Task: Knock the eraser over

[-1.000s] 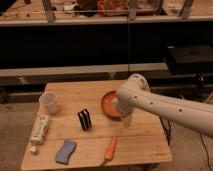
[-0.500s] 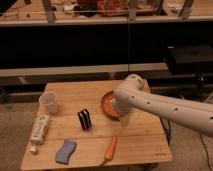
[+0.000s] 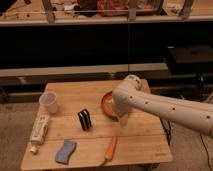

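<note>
The eraser (image 3: 84,120) stands upright near the middle of the wooden table (image 3: 140,145). To its right and apart from it, the gripper (image 3: 123,120) hangs well above the table, over the red bowl (image 3: 107,102). It seems spread and empty, though its tips are hard to make out. A good knock would come sideways and high on the block, so it tips rather than slides. The push should be short, to spare the neighbours. From the left lie a soft white tube (image 3: 39,131), a translucent plastic cup (image 3: 48,102), a wavy blue sponge (image 3: 66,151), the black, pale-striped block itself, and a tapered orange carrot (image 3: 110,149).
</note>
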Available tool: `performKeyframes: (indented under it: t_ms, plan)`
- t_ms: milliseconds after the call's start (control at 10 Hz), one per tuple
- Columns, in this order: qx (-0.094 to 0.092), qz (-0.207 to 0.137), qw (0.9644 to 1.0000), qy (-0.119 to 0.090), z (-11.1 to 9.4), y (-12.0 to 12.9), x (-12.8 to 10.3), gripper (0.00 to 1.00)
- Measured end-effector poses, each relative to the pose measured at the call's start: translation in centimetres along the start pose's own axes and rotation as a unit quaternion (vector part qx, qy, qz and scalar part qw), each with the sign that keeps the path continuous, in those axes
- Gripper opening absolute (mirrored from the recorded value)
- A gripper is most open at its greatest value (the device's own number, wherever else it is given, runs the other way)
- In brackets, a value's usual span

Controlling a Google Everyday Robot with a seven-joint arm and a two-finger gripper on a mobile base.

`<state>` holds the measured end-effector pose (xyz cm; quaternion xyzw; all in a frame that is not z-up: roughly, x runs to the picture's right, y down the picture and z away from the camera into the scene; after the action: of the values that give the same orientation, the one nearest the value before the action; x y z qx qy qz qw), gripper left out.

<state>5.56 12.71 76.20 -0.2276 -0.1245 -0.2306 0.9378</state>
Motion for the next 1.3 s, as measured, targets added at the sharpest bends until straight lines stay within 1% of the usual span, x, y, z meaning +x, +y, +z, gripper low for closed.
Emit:
performKeyframes:
  t_ms: [1300]
  plan:
    - [0.01,-0.017,0.9997,-0.013,2.1,-1.6,-1.4,0.8]
